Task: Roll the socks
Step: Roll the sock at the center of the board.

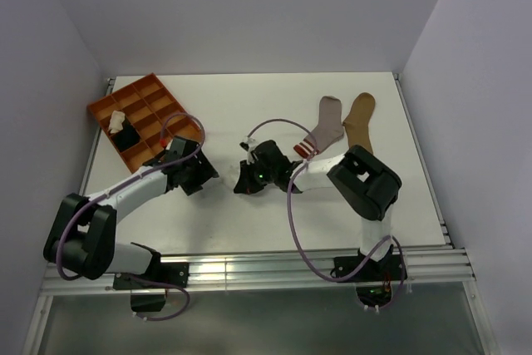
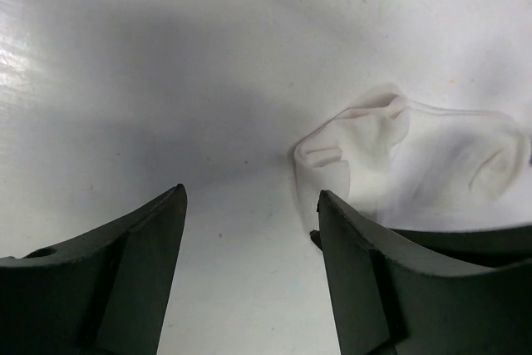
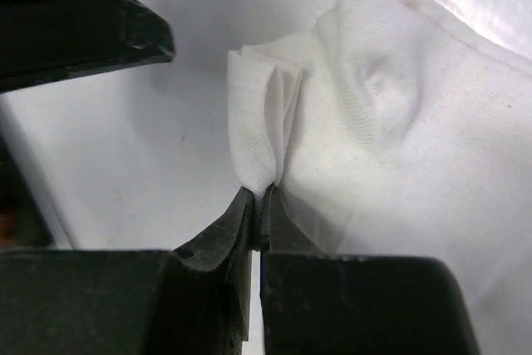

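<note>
The white sock (image 3: 374,114) is seen crumpled on the worktop (image 2: 166,81). Its folded edge is clamped between the jaws of the right end effector (image 3: 258,201). The left end effector (image 2: 249,193) is held apart, with the sock just beside one finger, outside the gap.

Low reach from the near-left base with the left arm (image 1: 141,180), forearm slanting right toward the middle. Jaws of the left gripper (image 2: 249,197) well apart, tips pointing right, holding nothing. Sharp bend at the elbow of the right arm (image 1: 366,184), forearm running left. Jaws of the right gripper (image 3: 259,197) pressed together, pinching a fold of white sock (image 3: 374,122). Grippers near each other, tip facing tip.
</note>
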Controlling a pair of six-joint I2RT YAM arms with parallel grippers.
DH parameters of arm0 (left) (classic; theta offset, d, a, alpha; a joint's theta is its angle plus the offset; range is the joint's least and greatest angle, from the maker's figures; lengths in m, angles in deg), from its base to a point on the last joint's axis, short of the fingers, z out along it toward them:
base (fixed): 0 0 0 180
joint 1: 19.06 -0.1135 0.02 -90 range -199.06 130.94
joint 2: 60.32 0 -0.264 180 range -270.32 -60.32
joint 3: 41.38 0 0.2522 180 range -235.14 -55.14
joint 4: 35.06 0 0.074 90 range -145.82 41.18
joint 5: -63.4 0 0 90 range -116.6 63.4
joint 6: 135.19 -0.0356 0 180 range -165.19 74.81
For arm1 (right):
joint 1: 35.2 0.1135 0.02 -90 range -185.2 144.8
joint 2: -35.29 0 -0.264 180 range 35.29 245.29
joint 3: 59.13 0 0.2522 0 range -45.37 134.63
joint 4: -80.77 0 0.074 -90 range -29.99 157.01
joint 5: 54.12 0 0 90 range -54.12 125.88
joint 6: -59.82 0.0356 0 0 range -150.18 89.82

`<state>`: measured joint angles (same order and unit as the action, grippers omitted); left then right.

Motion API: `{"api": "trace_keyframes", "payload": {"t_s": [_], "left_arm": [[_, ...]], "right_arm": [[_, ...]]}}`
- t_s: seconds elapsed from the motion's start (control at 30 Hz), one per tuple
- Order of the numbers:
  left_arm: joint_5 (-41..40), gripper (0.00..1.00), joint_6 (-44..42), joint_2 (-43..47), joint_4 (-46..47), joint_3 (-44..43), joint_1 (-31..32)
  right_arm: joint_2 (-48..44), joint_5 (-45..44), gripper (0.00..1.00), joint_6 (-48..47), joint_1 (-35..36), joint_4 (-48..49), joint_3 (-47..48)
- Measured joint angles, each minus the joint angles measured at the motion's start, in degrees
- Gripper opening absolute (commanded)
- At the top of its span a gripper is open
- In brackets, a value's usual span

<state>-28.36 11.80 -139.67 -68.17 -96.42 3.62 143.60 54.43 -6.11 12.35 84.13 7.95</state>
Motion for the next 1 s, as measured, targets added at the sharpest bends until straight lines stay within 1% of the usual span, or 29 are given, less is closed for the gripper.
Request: {"api": "trace_keyframes", "payload": {"t_s": [0.1, 0.2, 0.3, 0.37, 0.43, 0.57, 0.83, 0.87, 0.9, 0.93, 1.0], "left_arm": [[0.63, 0.71, 1.55, 2.27, 1.81, 2.01, 0.02], [1.64, 0.70, 2.95, 3.19, 4.04, 3.58, 0.42], [2.54, 0.69, 4.33, 3.23, 6.16, 5.11, 1.99], [3.21, 0.67, 5.25, 3.06, 7.17, 5.81, 3.17], [3.76, 0.66, 5.95, 2.34, 8.33, 5.99, 4.22], [4.09, 0.61, 7.08, -0.17, 10.43, 5.97, 5.97], [3.89, 0.53, 8.15, -4.48, 12.26, 4.22, 7.54], [3.89, 0.48, 8.26, -4.96, 12.39, 3.89, 7.56], [3.87, 0.46, 8.33, -5.42, 12.50, 3.56, 7.63], [3.56, 0.40, 8.44, -5.81, 12.48, 3.37, 7.72], [2.97, 0.33, 8.48, -6.43, 12.17, 2.97, 7.91]], "right_arm": [[1.09, 8.63, 0.00, 6.23, -3.54, 4.68, -2.62], [2.69, 15.45, 0.00, 12.11, -6.21, 9.66, -4.83], [4.50, 20.28, 0.00, 17.44, -7.78, 13.16, -5.92], [5.81, 22.77, 0.00, 20.41, -8.48, 15.30, -6.19], [6.82, 24.44, 0.00, 22.67, -8.94, 16.63, -6.19], [8.24, 26.49, 0.00, 25.46, -9.42, 18.49, -6.19], [8.57, 27.23, 0.00, 26.67, -9.46, 18.86, -6.19], [8.57, 27.23, 0.00, 26.67, -9.46, 18.84, -6.19], [8.57, 27.23, 0.00, 26.67, -9.46, 18.82, -6.19], [8.57, 27.21, 0.00, 26.64, -9.46, 18.75, -6.19], [8.57, 27.17, 0.00, 26.45, -9.46, 18.60, -6.19]]}}
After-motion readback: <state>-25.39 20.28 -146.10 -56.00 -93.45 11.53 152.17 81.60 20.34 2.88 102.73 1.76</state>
